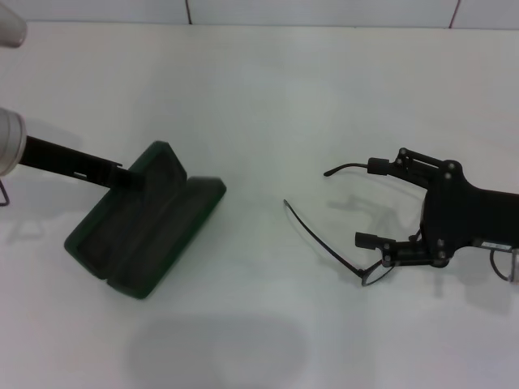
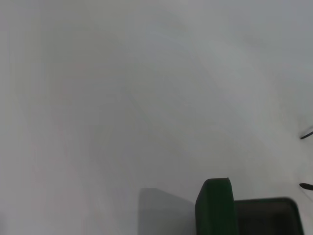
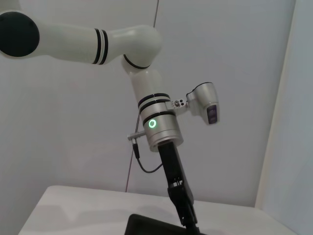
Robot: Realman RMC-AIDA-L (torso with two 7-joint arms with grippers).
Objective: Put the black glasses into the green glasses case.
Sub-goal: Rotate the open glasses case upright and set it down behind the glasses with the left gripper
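Holding the open case steady with our left gripper, finger spread unclear. Our right gripper hovers spread above the light, fragile glasses; we are to grip the frame front, not lenses.

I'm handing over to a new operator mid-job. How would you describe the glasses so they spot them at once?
On the white table, look to the robot's right side, away from the open dark green clamshell glasses case that the left gripper touches. There the open right gripper hovers above the thin black wire-framed glasses. Their long slender temple arms set them apart.
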